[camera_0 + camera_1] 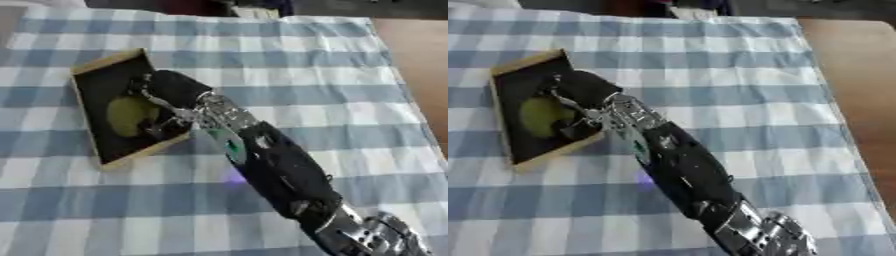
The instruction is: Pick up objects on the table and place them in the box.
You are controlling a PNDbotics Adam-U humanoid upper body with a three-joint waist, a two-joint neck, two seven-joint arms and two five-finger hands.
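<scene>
Nearest the camera, the right arm (284, 175) enters from the lower right corner, its silver joint at the bottom edge and its black forearm running diagonally up and left across the surface (350, 100), which is covered with a blue and white checked cloth (289, 55). A small purple glow shows on the cloth just beside the forearm's left edge, and a green light sits on the arm near the wrist. Beyond the silver wrist, the right hand (171, 90) reaches over the near right rim of the box (87, 67) and lies inside it. The hand's back is toward the camera and its fingers (560, 107) bend downward beside a round yellow-green object (127, 115) that rests on the dark floor of the box, in its left middle part. The fingers seem to touch the object's right side, but whether they grip it or only rest against it I cannot tell, since the hand covers the contact. The box is shallow, with pale wooden walls and a black inside, and it lies askew on the left half of the cloth. Past the box the cloth runs on to the far edge, where dark shapes show dimly. Along the right, bare brown surface lies beyond the cloth's edge. The left hand shows in neither view.
</scene>
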